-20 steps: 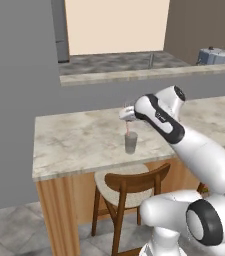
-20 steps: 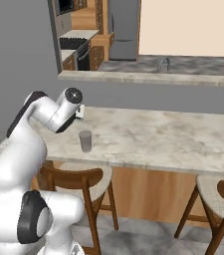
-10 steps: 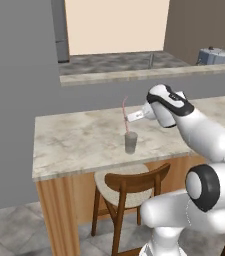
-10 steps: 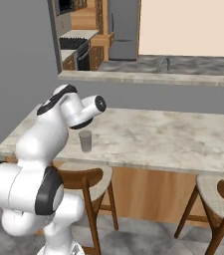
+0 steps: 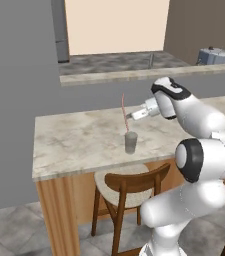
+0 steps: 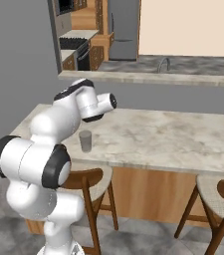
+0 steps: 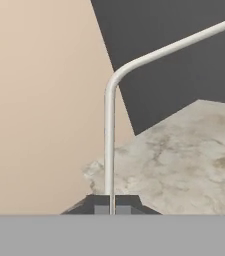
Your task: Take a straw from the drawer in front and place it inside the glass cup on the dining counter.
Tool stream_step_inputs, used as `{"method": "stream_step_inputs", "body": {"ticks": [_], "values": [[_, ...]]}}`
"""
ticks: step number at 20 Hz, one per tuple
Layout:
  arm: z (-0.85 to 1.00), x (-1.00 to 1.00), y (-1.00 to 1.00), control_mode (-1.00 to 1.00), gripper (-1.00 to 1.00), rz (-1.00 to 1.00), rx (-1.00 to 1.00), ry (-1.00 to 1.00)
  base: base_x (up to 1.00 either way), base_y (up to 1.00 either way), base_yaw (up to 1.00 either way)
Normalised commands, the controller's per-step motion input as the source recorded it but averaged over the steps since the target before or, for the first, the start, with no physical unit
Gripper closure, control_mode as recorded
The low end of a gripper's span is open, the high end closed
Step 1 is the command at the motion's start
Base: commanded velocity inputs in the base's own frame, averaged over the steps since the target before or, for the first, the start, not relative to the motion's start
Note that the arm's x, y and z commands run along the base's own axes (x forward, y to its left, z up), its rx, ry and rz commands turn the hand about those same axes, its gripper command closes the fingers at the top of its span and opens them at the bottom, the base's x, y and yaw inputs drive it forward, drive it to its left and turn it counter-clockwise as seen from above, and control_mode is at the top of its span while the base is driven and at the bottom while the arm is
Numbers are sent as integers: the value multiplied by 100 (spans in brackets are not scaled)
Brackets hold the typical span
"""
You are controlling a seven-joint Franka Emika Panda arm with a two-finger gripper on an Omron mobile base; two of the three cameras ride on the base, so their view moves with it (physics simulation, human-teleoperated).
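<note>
My gripper [image 5: 128,116] is shut on the straw [image 5: 124,111], a thin red-pink stick held nearly upright. Its fingers point sideways, to the left in the left base view. The straw's lower end hangs just above the rim of the glass cup [image 5: 130,142], a small grey tumbler on the dining counter [image 5: 74,142]. In the hand view the straw [image 7: 109,150] rises pale from between the fingertips [image 7: 109,207] and bends over at the top. The right base view has the glass cup [image 6: 85,141] near the dining counter's [image 6: 158,137] front edge, below my hand. The drawer stands open in the kitchen behind, at the upper left of the right base view.
A wooden stool [image 5: 129,185] stands under the counter below the cup. Two stools [image 6: 86,179] [image 6: 220,199] show on the other side view. Behind a grey half wall runs a marbled worktop with a faucet [image 5: 150,60]. The counter top stretches bare to the right.
The arm has swung its elbow over to the right and the hand has turned sideways. The straw has risen from low at the cup to upright above it. The cup has stayed put.
</note>
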Motion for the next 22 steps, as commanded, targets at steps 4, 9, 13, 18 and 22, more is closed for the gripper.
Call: {"method": "stream_step_inputs", "body": {"ticks": [4, 9, 13, 18, 22], "values": [[0, 8, 0, -100, 100, 2, 5, 0, 0, 0, 0], [0, 13, 0, -100, 100, 2, 9, 0, 0, 0, 0], [-2, 1, 0, -100, 100, 0, 5, 0, 0, 0, 0], [-14, 4, -28, -100, 100, 0, 5, 0, 0, 0, 0], [-5, 1, -41, -100, 100, 0, 1, 0, 0, 0, 0]]}}
